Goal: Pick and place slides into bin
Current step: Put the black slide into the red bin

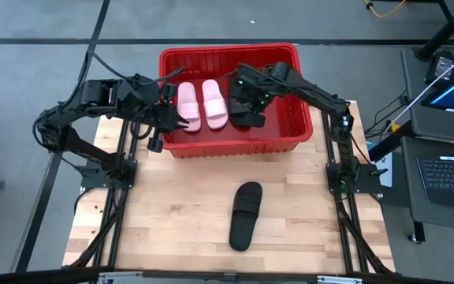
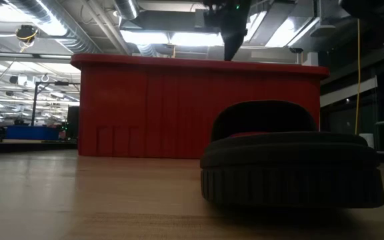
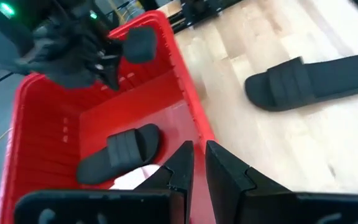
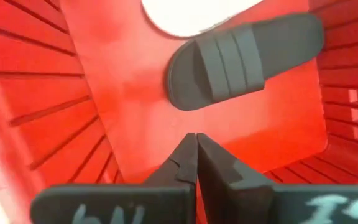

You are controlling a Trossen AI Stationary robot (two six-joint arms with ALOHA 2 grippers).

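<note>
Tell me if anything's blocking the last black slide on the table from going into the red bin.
Nothing visible lies on the table between the black slide and the bin; only the bin's near wall must be cleared. Right gripper hovers over the bin.

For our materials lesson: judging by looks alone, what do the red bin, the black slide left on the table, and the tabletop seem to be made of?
Red bin: likely moulded plastic, slightly glossy, with ribbed walls.
Black slide on the table: probably matte foam or rubber, with a grooved strap.
Tabletop: apparently pale wood, with visible plank seams and grain.

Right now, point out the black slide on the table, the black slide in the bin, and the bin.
black slide on the table (image 1: 245,214), high view, on its strap.
black slide in the bin (image 4: 241,57), right wrist view, on its strap.
red bin (image 1: 235,144), high view, on its near wall.
</note>
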